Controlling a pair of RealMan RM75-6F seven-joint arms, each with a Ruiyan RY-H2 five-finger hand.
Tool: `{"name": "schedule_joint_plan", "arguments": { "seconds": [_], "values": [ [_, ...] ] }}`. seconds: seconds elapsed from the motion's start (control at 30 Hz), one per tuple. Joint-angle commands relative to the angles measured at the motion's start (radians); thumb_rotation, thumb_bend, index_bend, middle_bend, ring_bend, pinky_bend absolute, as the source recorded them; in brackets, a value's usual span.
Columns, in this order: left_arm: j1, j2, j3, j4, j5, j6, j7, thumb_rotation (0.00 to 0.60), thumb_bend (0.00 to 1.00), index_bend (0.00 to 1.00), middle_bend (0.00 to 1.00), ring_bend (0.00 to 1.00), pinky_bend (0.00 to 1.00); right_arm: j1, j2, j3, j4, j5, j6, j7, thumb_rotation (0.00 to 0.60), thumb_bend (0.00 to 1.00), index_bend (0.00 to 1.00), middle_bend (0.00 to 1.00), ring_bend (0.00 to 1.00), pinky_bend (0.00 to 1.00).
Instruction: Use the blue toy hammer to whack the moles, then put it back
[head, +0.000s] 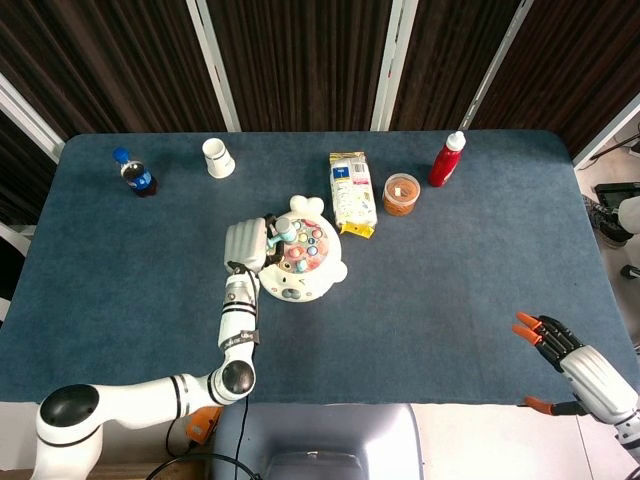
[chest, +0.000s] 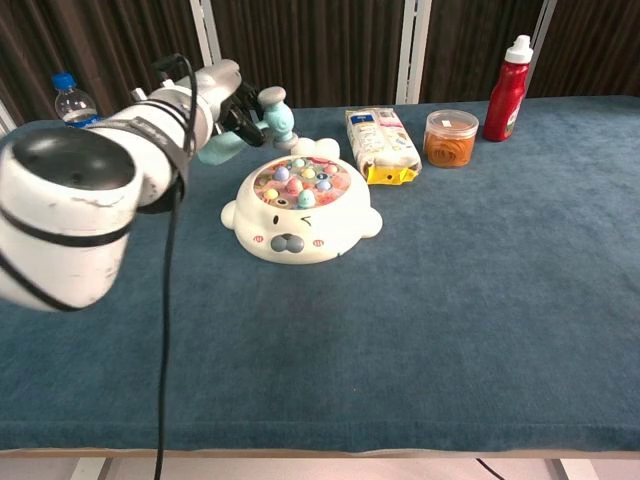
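Blue toy hammer (chest: 268, 116) sits in the grip of the left hand (chest: 225, 98), its head raised above the rear-left rim of the mole game (chest: 298, 209) and not touching any mole. From the head view the left hand (head: 246, 244) sits just beside the game's left edge, fingers wrapped around the handle. So the pickup is done and the whacking is under way, with the hammer poised between strikes; how many moles have been hit cannot be told, as the coloured pegs look much alike in height. Left to do, by my judgement: further strikes, then laying the hammer back on the surface (chest: 480, 300) near the game. Well to the right of the game, at the surface's near edge, the right hand (head: 560, 345) hangs with fingers spread and holds nothing, taking no part.
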Motion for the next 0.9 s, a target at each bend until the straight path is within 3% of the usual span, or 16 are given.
{"name": "schedule_joint_plan", "arguments": {
  "seconds": [0.03, 0.17, 0.3, 0.4, 0.67, 0.77, 0.9],
  "values": [
    [0.161, 0.146, 0.132, -0.228, 0.116, 0.099, -0.039, 0.6, 0.87, 0.73, 0.95, 0.82, 0.93, 0.004, -0.001, -0.001, -0.007, -0.002, -0.009, -0.007, 0.6, 0.09, 0.0, 0.0, 0.0, 0.03],
    [0.286, 0.228, 0.277, -0.298, 0.28, 0.089, -0.19, 0.6, 0.86, 0.73, 0.94, 0.81, 0.92, 0.013, -0.002, -0.004, -0.022, -0.008, -0.027, -0.028, 0.6, 0.09, 0.0, 0.0, 0.0, 0.03],
    [0.371, 0.249, 0.416, -0.172, 0.474, 0.061, -0.374, 0.6, 0.84, 0.73, 0.94, 0.8, 0.9, 0.02, -0.005, -0.008, -0.04, -0.017, -0.045, -0.06, 0.6, 0.09, 0.0, 0.0, 0.0, 0.03],
    [0.412, 0.236, 0.479, -0.031, 0.582, 0.039, -0.518, 0.6, 0.83, 0.73, 0.93, 0.78, 0.88, 0.026, -0.008, -0.01, -0.053, -0.019, -0.065, -0.082, 0.6, 0.09, 0.0, 0.0, 0.0, 0.03],
    [0.458, 0.173, 0.533, 0.297, 0.743, -0.013, -0.839, 0.6, 0.77, 0.71, 0.91, 0.72, 0.69, 0.04, -0.01, -0.009, -0.088, -0.006, -0.112, -0.131, 0.6, 0.09, 0.0, 0.0, 0.0, 0.03],
    [0.466, 0.149, 0.538, 0.386, 0.762, -0.041, -0.905, 0.6, 0.75, 0.7, 0.91, 0.69, 0.65, 0.041, -0.009, -0.009, -0.095, -0.002, -0.121, -0.141, 0.6, 0.09, 0.0, 0.0, 0.0, 0.03],
    [0.473, 0.131, 0.559, 0.476, 0.808, -0.078, -1.0, 0.6, 0.71, 0.67, 0.87, 0.6, 0.51, 0.044, -0.008, -0.007, -0.102, 0.006, -0.131, -0.145, 0.6, 0.09, 0.0, 0.0, 0.0, 0.03]
  ]
}}
